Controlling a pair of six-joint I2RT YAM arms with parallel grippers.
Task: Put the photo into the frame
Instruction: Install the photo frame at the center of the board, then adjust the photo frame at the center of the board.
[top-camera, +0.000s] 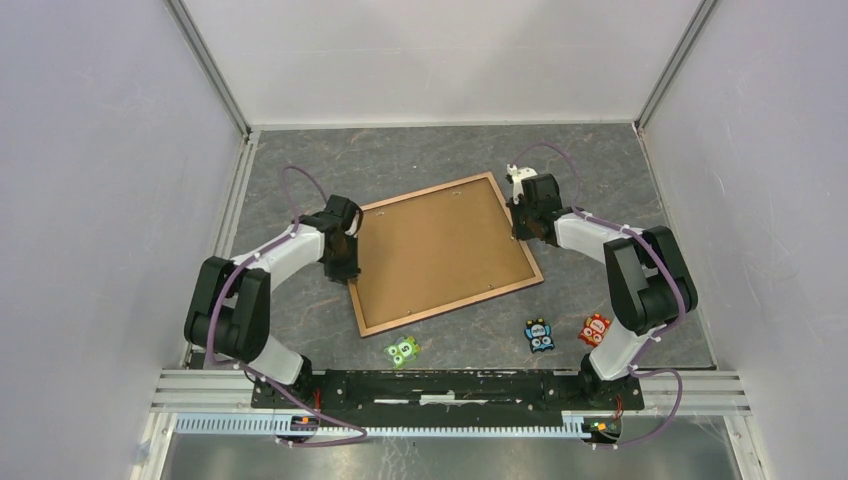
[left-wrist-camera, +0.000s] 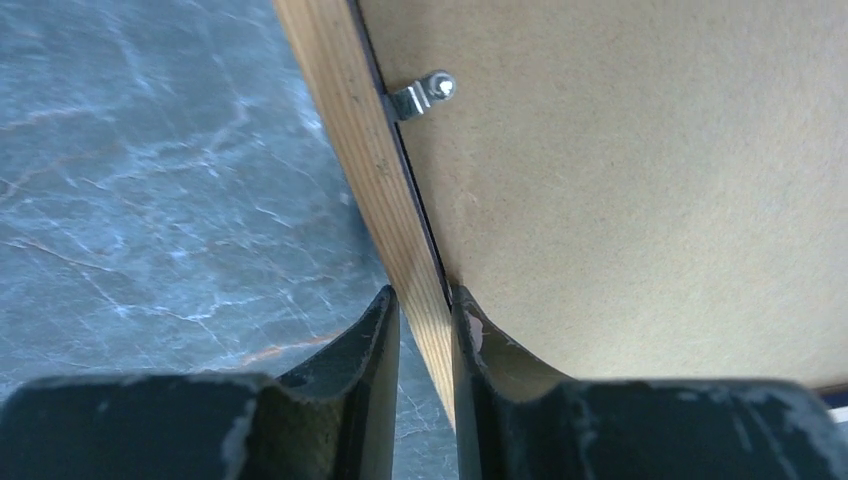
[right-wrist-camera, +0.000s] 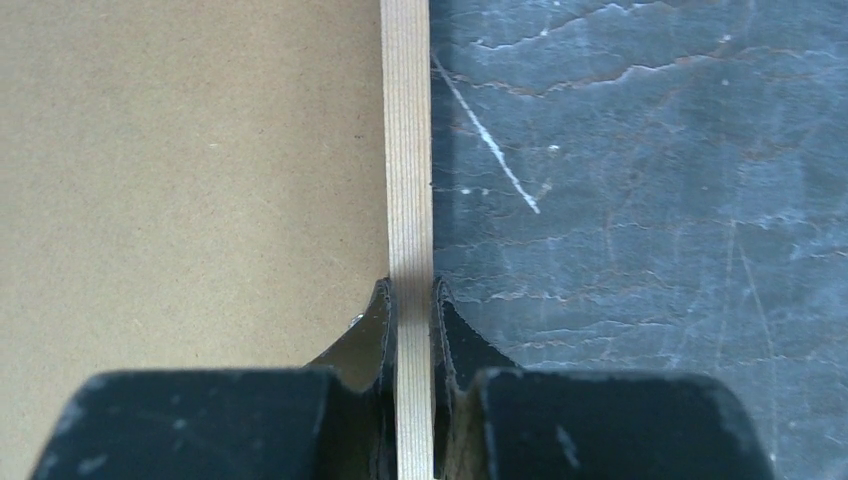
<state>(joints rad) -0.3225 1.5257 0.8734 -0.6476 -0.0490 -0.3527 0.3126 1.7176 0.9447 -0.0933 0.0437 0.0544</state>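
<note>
The left jaws pinch the light-wood rail of the frame (left-wrist-camera: 390, 215) at its 9 o'clock side, near a metal clip (left-wrist-camera: 425, 95), while the right jaws clamp the 3 o'clock rail. The frame lies back up mid-counter (top-camera: 420, 160), brown backing board (top-camera: 440, 250) seated and the photo out of sight. Any lift likely needs both arms rising level together, lest the thin rails twist or slip.

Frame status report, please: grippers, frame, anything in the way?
Copy: left gripper shut on frame rail, right gripper shut on opposite rail. Frame back up, backing board in. No photo in view. Nearby: green toy, blue toy, red toy, clear of frame.
</note>
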